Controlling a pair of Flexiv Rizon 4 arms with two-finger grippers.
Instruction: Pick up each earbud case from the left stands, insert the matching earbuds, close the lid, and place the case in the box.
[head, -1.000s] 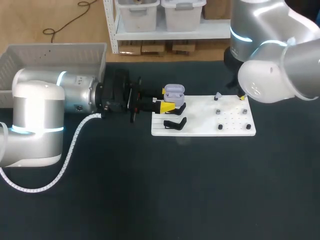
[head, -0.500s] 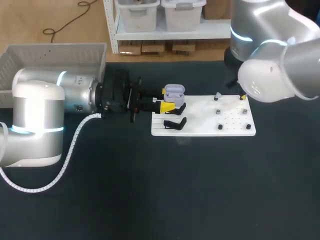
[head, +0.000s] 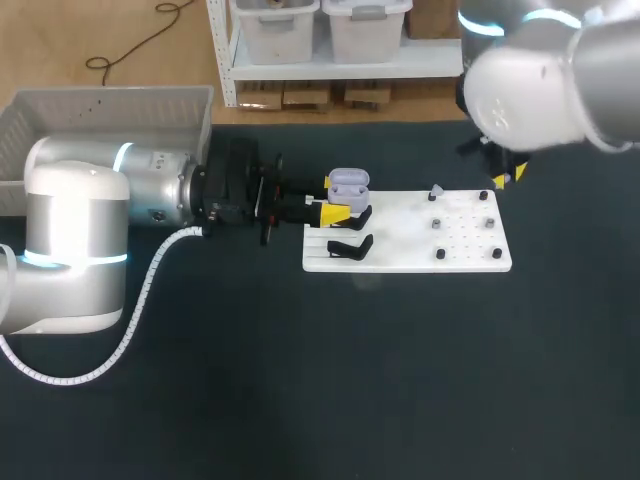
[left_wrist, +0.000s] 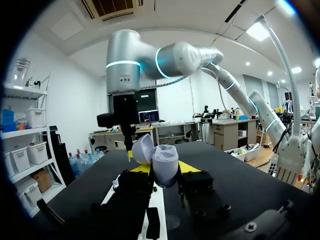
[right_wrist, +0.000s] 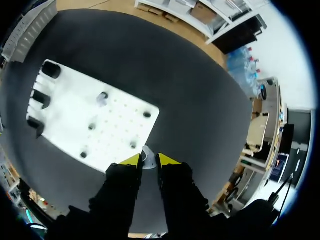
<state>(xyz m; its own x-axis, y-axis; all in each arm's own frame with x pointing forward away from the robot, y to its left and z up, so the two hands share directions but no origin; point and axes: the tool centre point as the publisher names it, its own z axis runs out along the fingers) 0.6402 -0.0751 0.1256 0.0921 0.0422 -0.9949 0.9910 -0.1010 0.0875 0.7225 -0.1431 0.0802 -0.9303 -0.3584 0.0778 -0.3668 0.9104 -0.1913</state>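
Both grippers loaded: left gripper (left_wrist: 165, 169) on the earbud case (left_wrist: 165, 165), right gripper (right_wrist: 148, 160) on one earbud (right_wrist: 147, 154).

The left fingers are clamped on the lavender case from two sides, lid hinged open, at the left end of the white board (head: 400, 255), beside an empty black stand (head: 350, 246). The right fingers are closed together on a small grey earbud, with the gripper raised over the board's far right corner. A second grey earbud (head: 437, 190) sits on a peg at the board's far edge. Other dark pegs (head: 441, 254) stand unloaded. The board lies flat on the dark table (head: 300, 380). The grey box (head: 100, 108) stands at the table's far left corner, well apart from the board.
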